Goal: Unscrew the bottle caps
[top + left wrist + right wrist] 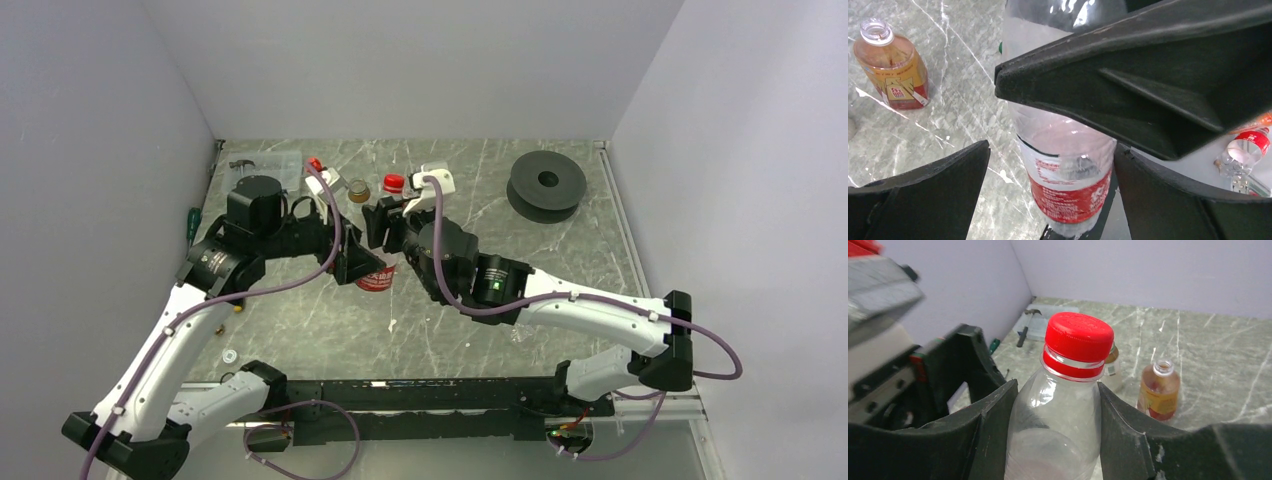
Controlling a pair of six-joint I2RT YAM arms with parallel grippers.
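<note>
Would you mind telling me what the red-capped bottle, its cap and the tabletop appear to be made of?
The bottle: clear plastic, glossy; you see through it and highlights sit on its shoulder. The cap: opaque red plastic with a soft sheen. The tabletop: grey-green marble-look surface with white veins; stone or laminate, cannot tell.

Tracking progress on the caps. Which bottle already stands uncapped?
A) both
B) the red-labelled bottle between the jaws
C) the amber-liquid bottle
C: the amber-liquid bottle shows a bare open neck, while the red cap sits on the red-labelled bottle.
</note>
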